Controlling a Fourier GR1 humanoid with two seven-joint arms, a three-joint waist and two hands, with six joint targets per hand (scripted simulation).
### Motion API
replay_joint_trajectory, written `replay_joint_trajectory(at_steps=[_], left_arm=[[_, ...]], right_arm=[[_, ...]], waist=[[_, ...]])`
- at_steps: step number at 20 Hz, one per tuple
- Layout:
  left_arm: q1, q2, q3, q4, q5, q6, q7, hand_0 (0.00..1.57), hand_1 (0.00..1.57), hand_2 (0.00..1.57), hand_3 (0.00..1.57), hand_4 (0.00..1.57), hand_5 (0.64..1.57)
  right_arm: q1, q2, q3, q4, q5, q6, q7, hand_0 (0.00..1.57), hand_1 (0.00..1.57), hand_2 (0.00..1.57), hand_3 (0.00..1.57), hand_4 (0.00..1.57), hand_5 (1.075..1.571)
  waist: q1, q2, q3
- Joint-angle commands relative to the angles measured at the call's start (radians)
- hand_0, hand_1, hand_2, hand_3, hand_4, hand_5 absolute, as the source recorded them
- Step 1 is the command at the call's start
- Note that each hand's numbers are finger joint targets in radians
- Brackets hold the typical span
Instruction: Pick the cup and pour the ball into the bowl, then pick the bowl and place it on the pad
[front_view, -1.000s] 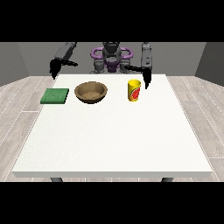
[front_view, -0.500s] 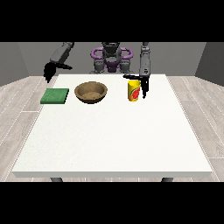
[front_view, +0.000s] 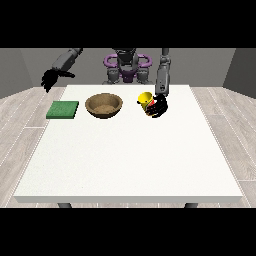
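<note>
A yellow cup (front_view: 145, 100) with a red band is tilted to the left above the table, held in the hand at the view's right (front_view: 160, 106), whose fingers curl round it. The brown bowl (front_view: 104, 105) rests on the table to the cup's left. A green pad (front_view: 63, 109) lies flat left of the bowl. The hand at the view's left (front_view: 49, 79) hangs in the air beyond the table's left rear corner, above and behind the pad, fingers extended and holding nothing. The ball is not visible.
The white table (front_view: 130, 160) stretches towards the camera in front of the objects. The robot's torso (front_view: 127, 67) stands behind the table's far edge. Grey wood floor surrounds the table.
The hand at the view's right came down to the cup, closed round it and tipped it leftward. The hand at the view's left moved outward.
</note>
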Motion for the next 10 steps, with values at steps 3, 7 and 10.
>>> replay_joint_trajectory(at_steps=[3, 7, 10], left_arm=[[-0.011, -0.014, 0.012, 0.095, -0.035, 0.103, -0.046, 1.35, 1.35, 1.57, 1.57, 0.88, 1.502], [-0.010, -0.018, -0.122, 0.047, -0.179, 0.155, 0.154, 1.34, 1.34, 1.57, 1.57, 0.97, 1.530], [-0.075, -0.034, -0.229, 0.014, -0.294, 0.166, 0.347, 1.37, 1.37, 1.57, 1.57, 1.02, 1.531]], right_arm=[[0.003, -0.073, -0.063, 0.022, -0.061, 0.061, 0.010, 0.00, 0.00, 0.00, 0.00, 0.00, 1.556], [0.019, -0.102, -0.074, 0.182, -0.012, 0.059, -0.018, 0.00, 0.00, 0.00, 0.00, 0.00, 1.557], [0.014, -0.102, -0.078, 0.277, 0.003, 0.022, 0.033, 0.00, 0.00, 0.00, 0.00, 0.00, 1.558]], waist=[[-0.021, 0.004, -0.0034], [0.064, -0.147, -0.0017], [0.122, -0.278, 0.0004]])
